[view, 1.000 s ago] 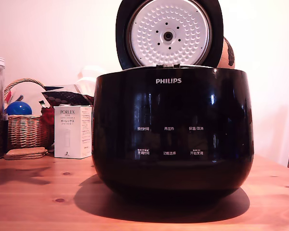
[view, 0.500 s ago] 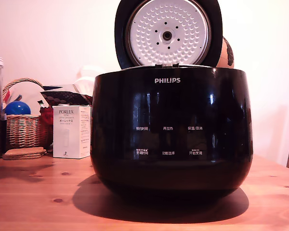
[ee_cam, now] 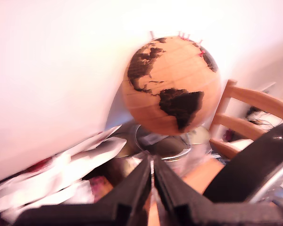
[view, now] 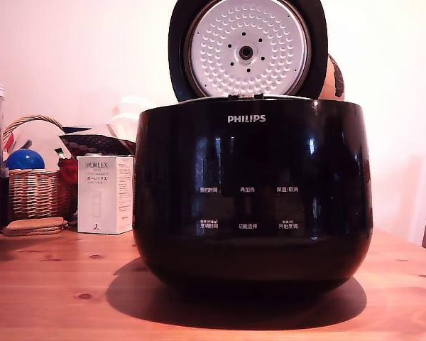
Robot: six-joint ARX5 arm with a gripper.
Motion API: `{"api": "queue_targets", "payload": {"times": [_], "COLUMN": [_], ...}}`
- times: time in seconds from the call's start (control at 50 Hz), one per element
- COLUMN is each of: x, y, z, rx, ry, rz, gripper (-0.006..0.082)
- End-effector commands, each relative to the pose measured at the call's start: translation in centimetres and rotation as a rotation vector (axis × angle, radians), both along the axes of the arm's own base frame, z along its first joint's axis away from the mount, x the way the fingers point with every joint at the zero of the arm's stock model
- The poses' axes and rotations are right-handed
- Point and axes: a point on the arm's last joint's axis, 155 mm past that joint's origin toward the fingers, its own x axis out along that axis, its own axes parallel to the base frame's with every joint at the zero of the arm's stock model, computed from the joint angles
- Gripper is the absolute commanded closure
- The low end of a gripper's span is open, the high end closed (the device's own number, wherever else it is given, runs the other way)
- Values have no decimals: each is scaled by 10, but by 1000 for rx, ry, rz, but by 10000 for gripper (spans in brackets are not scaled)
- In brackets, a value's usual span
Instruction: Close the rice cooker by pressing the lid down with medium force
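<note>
- On the wooden tabletop [view: 42,284], near its front edge, the black rice cooker [view: 252,195] fills the middle of the exterior view.
- Its lid [view: 247,48] stands fully open and upright at the back, its dimpled white underside facing the camera.
- By the exterior view's left edge sit a wicker basket [view: 35,192] and a white box [view: 105,195].
- The arm does not show in the exterior view. In the wrist view the claw [ee_cam: 152,172] has its two dark fingers [ee_cam: 132,188] pressed together, holding nothing, aimed at a cork globe [ee_cam: 172,84].
- Whether it touches the lid cannot be told.
- To close well, it should probably push the lid's upper back forward, then press firmly down near the front until it latches.
</note>
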Motion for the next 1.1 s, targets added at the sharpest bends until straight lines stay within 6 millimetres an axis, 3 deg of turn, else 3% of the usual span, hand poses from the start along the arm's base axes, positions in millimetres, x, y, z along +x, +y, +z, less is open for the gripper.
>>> {"api": "queue_targets", "payload": {"times": [0.0,0.22,0.54,0.9,1.08], "x": [13,33,53,48,38], "y": [-11,-31,-57,-96,-115], "z": [-15,-34,-80,-110,-115], "rx": [-19,-82,-181,-228,-222], "ry": [41,89,233,322,339], "rz": [-32,-120,-260,-396,-433], "gripper": [788,788,788,788,788]}}
